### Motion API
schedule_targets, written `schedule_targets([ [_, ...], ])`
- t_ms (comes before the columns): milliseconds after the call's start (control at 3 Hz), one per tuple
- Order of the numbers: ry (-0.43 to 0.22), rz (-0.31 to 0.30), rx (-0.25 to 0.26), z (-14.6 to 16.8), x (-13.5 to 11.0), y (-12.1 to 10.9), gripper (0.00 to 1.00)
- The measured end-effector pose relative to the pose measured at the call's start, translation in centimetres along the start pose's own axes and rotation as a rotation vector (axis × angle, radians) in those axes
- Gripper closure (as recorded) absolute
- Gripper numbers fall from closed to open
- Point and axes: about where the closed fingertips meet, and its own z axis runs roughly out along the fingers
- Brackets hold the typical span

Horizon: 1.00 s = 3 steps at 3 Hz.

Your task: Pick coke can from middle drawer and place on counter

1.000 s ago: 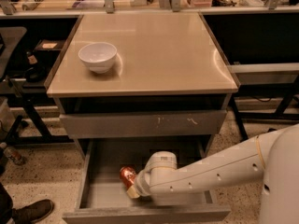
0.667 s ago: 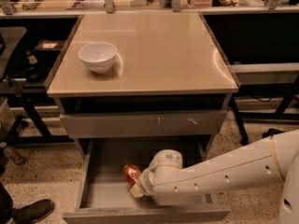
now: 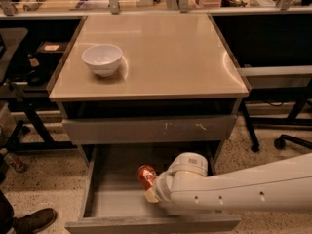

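Down in the open middle drawer [image 3: 114,201], the coke can [image 3: 145,174] is leaning at a tilt, its top end pointing up and slightly left, near the drawer's centre. The end effector [image 3: 150,189] is pinching the coke can from the right (only one pale fingertip [image 3: 151,197] is showing, just below the can). The white arm [image 3: 243,189] is reaching in from the right edge, crossing the drawer's right side. Above it, the drawer front with white scratches [image 3: 146,129] is sitting closed. On the tabletop [image 3: 165,52], a white bowl [image 3: 102,58] is resting upright towards the left front corner, well apart from the can.
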Motion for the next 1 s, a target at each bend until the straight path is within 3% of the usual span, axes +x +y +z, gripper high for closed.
schedule_targets([
  [1000, 0.043, 0.028, 0.103, -10.1, -1.5, -0.7, 1.00],
])
